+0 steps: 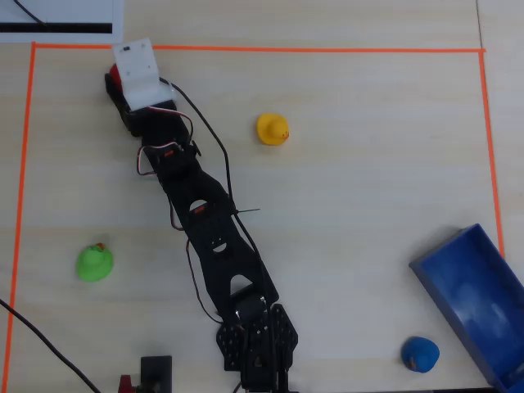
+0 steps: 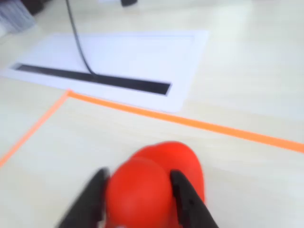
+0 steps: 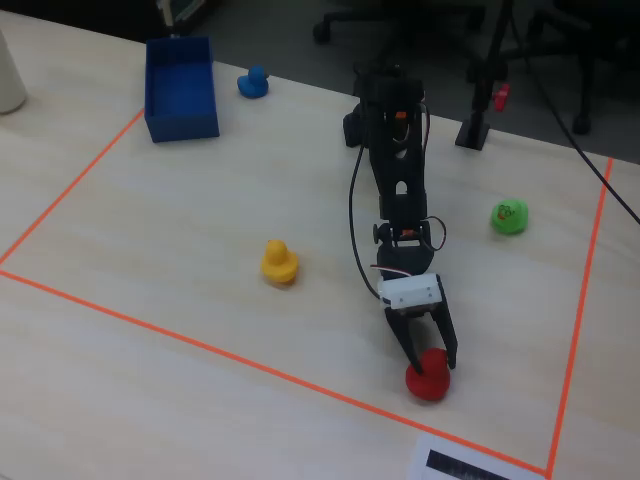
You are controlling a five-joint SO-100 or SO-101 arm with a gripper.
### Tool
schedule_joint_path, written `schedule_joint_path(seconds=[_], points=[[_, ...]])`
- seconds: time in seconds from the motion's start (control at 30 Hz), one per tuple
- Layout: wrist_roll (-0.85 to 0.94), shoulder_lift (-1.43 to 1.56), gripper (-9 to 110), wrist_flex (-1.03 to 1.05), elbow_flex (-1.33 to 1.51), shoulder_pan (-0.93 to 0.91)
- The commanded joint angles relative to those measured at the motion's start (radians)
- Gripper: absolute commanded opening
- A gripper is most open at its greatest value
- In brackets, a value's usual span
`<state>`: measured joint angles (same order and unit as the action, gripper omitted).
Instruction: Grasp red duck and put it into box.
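Note:
The red duck (image 2: 142,194) fills the bottom of the wrist view, with a black finger pressed against each of its sides. My gripper (image 2: 138,175) is shut on it. In the fixed view the red duck (image 3: 428,382) sits on the table at the near right corner of the taped area, between the tips of the gripper (image 3: 432,366). From overhead only a sliver of the red duck (image 1: 115,75) shows beside the white wrist mount at top left. The blue box (image 1: 449,266) lies far off at the lower right edge; the fixed view shows the box (image 3: 183,127) at the far left.
A yellow duck (image 1: 272,129), a green duck (image 1: 95,263) and a blue duck (image 1: 420,354) stand apart on the table. Orange tape (image 2: 199,124) runs just beyond the red duck, with a white sheet (image 2: 118,61) and a black cable behind it.

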<state>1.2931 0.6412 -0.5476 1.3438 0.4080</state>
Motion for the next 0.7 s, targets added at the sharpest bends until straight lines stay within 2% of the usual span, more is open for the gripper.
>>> schedule_joint_path(seconds=[0.0, 0.27, 0.33, 0.47, 0.67], points=[[-0.008, 0.054, 0, -0.014, -0.043, -0.021], [0.0, 0.215, 0, 0.06, 0.032, -0.057], [-0.051, 0.325, 0, 0.259, 0.008, -0.097], [-0.189, 0.543, 0, 0.818, -0.16, -0.216], [-0.201, 0.887, 0, 1.336, -0.166, -0.451]])
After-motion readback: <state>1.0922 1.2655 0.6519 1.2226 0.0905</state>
